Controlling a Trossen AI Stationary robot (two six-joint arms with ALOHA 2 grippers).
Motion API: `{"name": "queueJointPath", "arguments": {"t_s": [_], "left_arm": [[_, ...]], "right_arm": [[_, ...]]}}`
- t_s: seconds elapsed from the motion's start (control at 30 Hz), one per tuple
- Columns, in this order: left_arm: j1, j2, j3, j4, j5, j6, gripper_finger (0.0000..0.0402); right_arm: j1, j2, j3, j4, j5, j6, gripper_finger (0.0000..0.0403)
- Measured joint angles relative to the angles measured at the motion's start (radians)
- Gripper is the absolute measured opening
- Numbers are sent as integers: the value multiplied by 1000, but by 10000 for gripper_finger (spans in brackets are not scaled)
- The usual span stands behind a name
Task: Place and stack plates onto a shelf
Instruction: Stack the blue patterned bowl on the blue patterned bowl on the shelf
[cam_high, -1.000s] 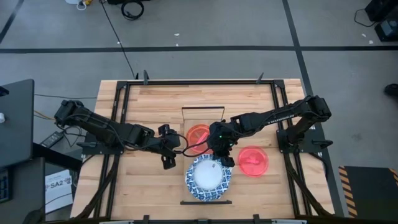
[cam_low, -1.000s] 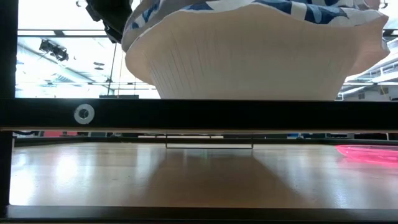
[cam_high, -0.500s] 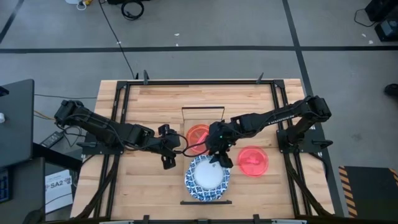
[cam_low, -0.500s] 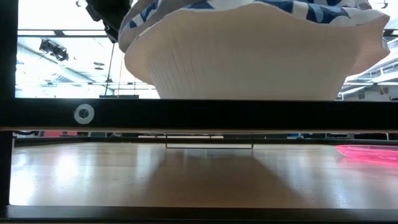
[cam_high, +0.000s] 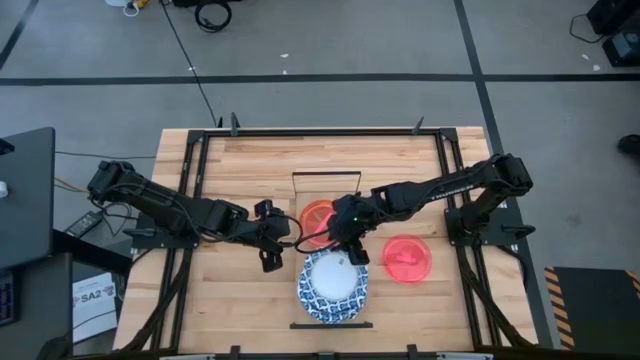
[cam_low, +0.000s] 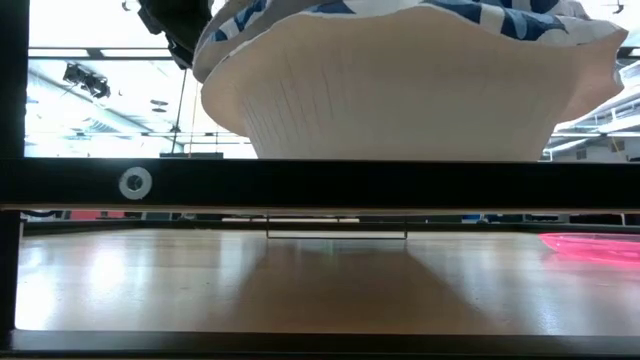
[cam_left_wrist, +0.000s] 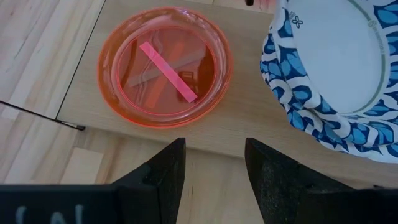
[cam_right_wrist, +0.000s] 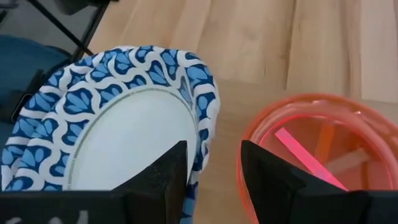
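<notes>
A white plate with a blue patterned rim (cam_high: 332, 285) sits at the near end of the shelf (cam_high: 345, 185). The low view shows its ribbed underside (cam_low: 400, 90) above the black rail (cam_low: 320, 185). A red-pink plate (cam_high: 317, 216) rests on the shelf just beyond it, and is also seen in the left wrist view (cam_left_wrist: 165, 65). My right gripper (cam_high: 347, 250) is open above the blue plate's far rim (cam_right_wrist: 202, 118). One of its fingers stands over the plate's inside and the other outside. My left gripper (cam_high: 288, 243) is open, beside the shelf's left edge. My right gripper (cam_right_wrist: 211, 171) comes down slanting over the blue-rimmed plate's far rim (cam_right_wrist: 198, 168). The rim runs into the gap between its open fingers. I cannot tell whether either finger touches it.
A second red-pink plate (cam_high: 407, 258) lies flat on the tabletop to the right of the shelf, also seen in the low view (cam_low: 590, 245). Black frame rails run along the table's left and right sides (cam_high: 190, 200). Bare wood lies toward the far edge (cam_high: 250, 160).
My right gripper has shifted a little toward the table's left and far edge, along the blue-rimmed plate's far rim. My left arm has kept still.
</notes>
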Motion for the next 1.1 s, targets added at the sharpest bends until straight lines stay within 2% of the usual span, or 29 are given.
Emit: {"name": "queueJointPath", "arguments": {"t_s": [0.3,0.47,0.67,1.1], "left_arm": [[0,0,0,0,0,0,172],[0,0,0,-1,0,-1,172],[0,0,0,-1,0,-1,172],[0,0,0,-3,0,-1,172]], "right_arm": [[0,-17,0,40,-55,-36,156],[-5,-41,0,36,-45,-36,156],[-8,-46,0,8,49,-36,156],[32,-20,-65,18,35,-35,156]]}}
